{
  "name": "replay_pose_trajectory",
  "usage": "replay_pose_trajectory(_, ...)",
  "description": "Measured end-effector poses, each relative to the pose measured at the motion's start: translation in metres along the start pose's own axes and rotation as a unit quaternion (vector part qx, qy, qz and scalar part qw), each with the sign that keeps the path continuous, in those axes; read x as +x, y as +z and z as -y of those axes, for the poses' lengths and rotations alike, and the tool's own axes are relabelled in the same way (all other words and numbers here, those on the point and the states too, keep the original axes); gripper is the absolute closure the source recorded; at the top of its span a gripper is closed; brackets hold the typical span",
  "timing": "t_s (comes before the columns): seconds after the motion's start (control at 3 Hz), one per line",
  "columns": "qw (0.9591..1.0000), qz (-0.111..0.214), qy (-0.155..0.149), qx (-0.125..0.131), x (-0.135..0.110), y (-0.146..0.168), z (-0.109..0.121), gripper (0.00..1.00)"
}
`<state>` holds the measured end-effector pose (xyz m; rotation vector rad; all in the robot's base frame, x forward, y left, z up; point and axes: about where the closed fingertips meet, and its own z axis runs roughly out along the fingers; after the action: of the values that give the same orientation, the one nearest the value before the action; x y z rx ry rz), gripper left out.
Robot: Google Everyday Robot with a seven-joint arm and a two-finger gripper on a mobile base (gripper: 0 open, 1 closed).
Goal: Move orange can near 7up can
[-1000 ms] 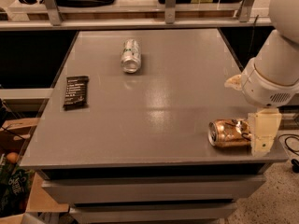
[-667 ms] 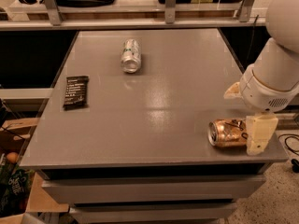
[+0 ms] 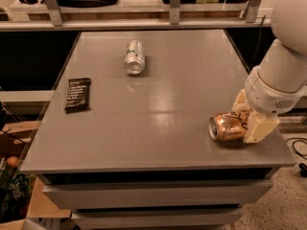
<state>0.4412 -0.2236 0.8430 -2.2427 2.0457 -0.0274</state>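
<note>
The orange can [image 3: 226, 127] lies on its side near the right front corner of the grey table [image 3: 163, 109], its silver top facing left. My gripper [image 3: 249, 118] is at the can's right end, with one cream finger in front of it and one behind, closing on it. The 7up can [image 3: 134, 57] lies on its side at the far middle of the table, well away to the left and back from the orange can.
A flat black packet [image 3: 77, 94] lies near the table's left edge. A shelf rail with metal posts [image 3: 175, 4] runs behind the table. Boxes [image 3: 14, 176] and cables sit on the floor at either side.
My gripper and the orange can have moved together a little to the left and away from the front edge. The 7up can and the packet have not moved.
</note>
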Motion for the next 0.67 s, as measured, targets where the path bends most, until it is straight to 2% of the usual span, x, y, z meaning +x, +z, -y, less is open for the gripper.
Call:
replay_pose_trajectory(0.33,0.9998,-0.001,-0.011,0.013,-0.004,-0.015,0.012,0.87)
replay_pose_trajectory(0.67,0.9990,-0.001,-0.024,0.039,-0.011,-0.040,0.033,1.00)
